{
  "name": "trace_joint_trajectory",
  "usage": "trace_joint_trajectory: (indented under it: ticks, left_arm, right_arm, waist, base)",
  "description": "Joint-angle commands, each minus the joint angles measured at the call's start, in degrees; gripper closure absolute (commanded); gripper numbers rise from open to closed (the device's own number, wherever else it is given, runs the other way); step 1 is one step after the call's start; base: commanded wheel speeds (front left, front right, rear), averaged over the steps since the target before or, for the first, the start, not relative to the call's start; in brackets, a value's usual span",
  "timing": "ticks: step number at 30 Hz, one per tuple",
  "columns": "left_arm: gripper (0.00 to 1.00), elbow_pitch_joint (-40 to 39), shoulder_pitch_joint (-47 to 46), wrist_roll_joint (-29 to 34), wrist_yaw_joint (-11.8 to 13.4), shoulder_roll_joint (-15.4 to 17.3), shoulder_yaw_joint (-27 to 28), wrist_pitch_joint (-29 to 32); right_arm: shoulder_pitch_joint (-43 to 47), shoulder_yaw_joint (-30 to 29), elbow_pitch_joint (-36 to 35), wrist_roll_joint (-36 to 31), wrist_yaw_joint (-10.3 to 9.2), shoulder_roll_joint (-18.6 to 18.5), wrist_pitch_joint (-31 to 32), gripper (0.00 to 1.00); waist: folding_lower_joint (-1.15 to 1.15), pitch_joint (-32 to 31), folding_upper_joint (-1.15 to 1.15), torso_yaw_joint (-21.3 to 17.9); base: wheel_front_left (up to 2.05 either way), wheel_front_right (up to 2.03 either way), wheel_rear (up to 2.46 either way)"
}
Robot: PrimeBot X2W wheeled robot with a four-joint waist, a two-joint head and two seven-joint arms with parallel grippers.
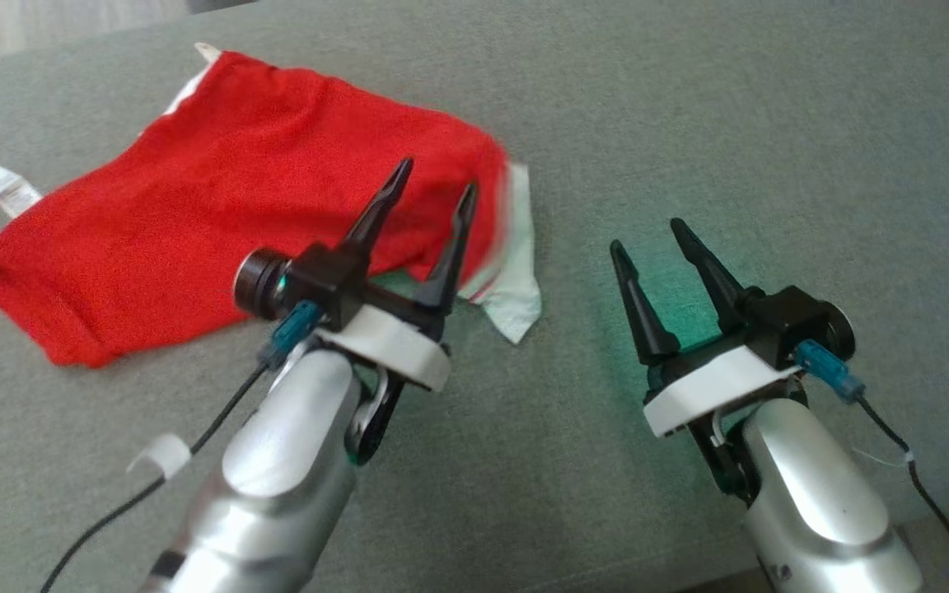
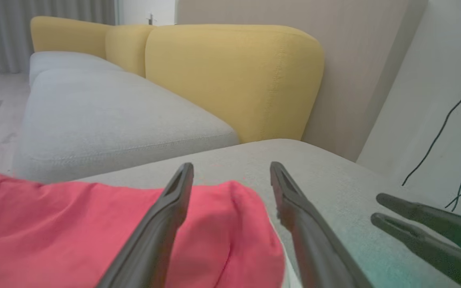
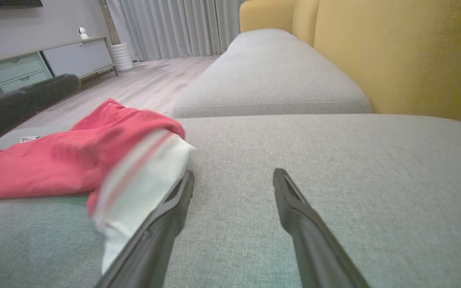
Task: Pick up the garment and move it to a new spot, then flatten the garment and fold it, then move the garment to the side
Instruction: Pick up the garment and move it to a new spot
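Spread wide and empty, my left gripper (image 1: pixel 437 178) is poised over the white-lined end of the red garment (image 1: pixel 219 189), which lies loosely spread on the grey sofa cushion (image 1: pixel 689 99). My right gripper (image 1: pixel 646 234), its fingers likewise apart and holding nothing, sits over bare cushion just beyond that same end of the garment, clear of the cloth

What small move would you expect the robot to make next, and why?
Probably draw the left gripper back off the red garment, still open: its fingers are open above the garment's right edge, holding nothing, while the right gripper is open over bare cushion.
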Motion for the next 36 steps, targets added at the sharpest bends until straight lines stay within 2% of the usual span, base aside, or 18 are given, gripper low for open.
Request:
trace_joint_trajectory:
  ticks: [1,7,12,22,27,36]
  left_arm:
    - [0.00,-2.0,-0.2,0.4,0.4,0.6,2.3,-0.3]
    - [0.00,-6.6,7.2,3.8,3.1,2.3,11.3,-0.3]
    - [0.00,-10.6,15.3,6.8,4.0,3.6,19.0,-0.3]
    - [0.00,-16.2,28.6,10.0,4.0,1.9,31.7,-0.3]
    - [0.00,-17.8,32.7,11.4,3.2,1.1,35.0,-0.3]
    - [0.00,-17.4,36.4,12.0,2.3,0.6,36.3,-0.3]
  right_arm:
    - [-0.2,0.7,-1.5,0.1,-0.04,0.9,-0.1,0.00]
    - [0.4,-1.0,-1.2,-0.3,-0.04,1.0,-0.1,0.00]
    - [2.0,-2.7,-0.8,-0.6,-0.04,1.0,-0.1,0.00]
    - [6.0,-4.3,0.6,-0.9,-0.04,0.9,-0.1,0.00]
    - [8.0,-4.8,1.1,-1.0,-0.04,0.9,-0.1,0.00]
    - [10.5,-5.1,2.6,-1.1,-0.04,1.0,-0.1,0.00]
  waist:
    - [0.01,-0.4,0.00,0.6]
    - [0.01,-2.0,0.00,2.9]
    - [0.01,-4.2,0.00,4.9]
    - [0.01,-9.1,0.00,6.7]
    - [0.01,-11.3,0.00,7.0]
    - [0.01,-14.4,0.00,7.3]
  base:
    - [0.00,0.00,0.00]
    - [0.00,0.00,0.00]
    - [0.00,0.00,0.00]
    - [0.00,0.00,0.00]
    - [0.00,0.00,0.00]
    - [0.00,0.00,0.00]
